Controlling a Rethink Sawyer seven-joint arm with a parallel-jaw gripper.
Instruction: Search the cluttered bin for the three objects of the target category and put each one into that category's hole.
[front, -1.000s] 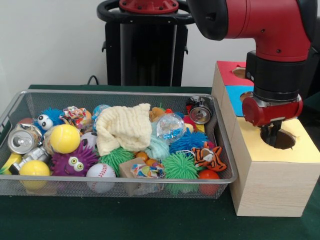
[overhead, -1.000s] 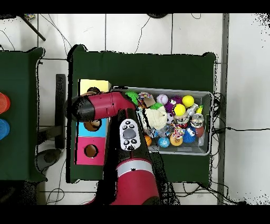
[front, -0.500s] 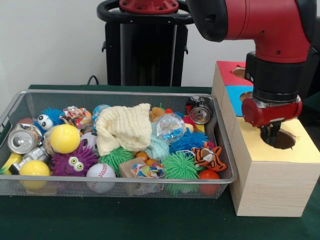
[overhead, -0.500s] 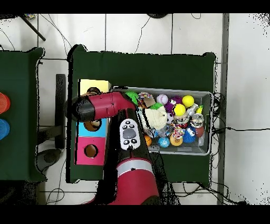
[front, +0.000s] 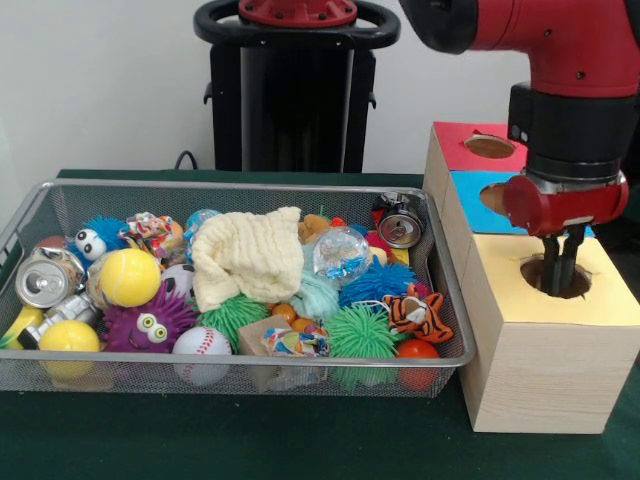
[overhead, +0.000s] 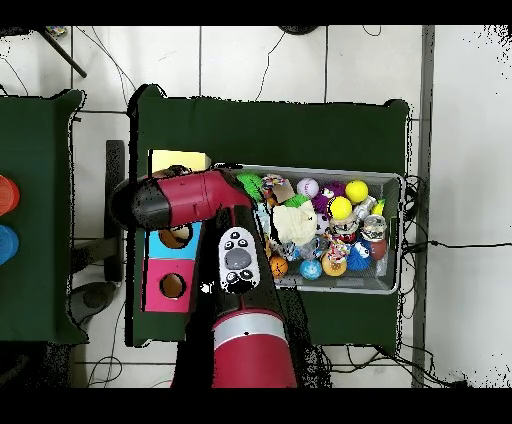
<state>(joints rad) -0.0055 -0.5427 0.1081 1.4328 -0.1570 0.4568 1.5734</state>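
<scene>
My gripper (front: 560, 268) hangs over the round hole (front: 557, 277) in the yellow top of the wooden box (front: 540, 370), with its tips dipped into the hole. The two fingers stand close together and nothing shows between them. In the overhead view the red arm (overhead: 190, 198) covers the gripper and the yellow hole. The wire bin (front: 452, 330) to the left holds the clutter: a yellow tennis ball (front: 130, 277), a baseball (front: 201, 345), two silver cans (front: 45, 278) (front: 401, 225), a cream cloth (front: 248, 256), spiky green balls (front: 360, 332) and a tiger toy (front: 418, 312).
Behind the yellow section the box has a blue section (front: 478, 188) and a red section (front: 470, 145), each with its own hole. The overhead view shows the blue hole (overhead: 176, 237), the red hole (overhead: 172, 285) and the bin rim (overhead: 398, 232) to the right.
The gripper has shifted a little to the right over the yellow hole in the front view. The arm's upper link swung with it. The bin's contents have not moved.
</scene>
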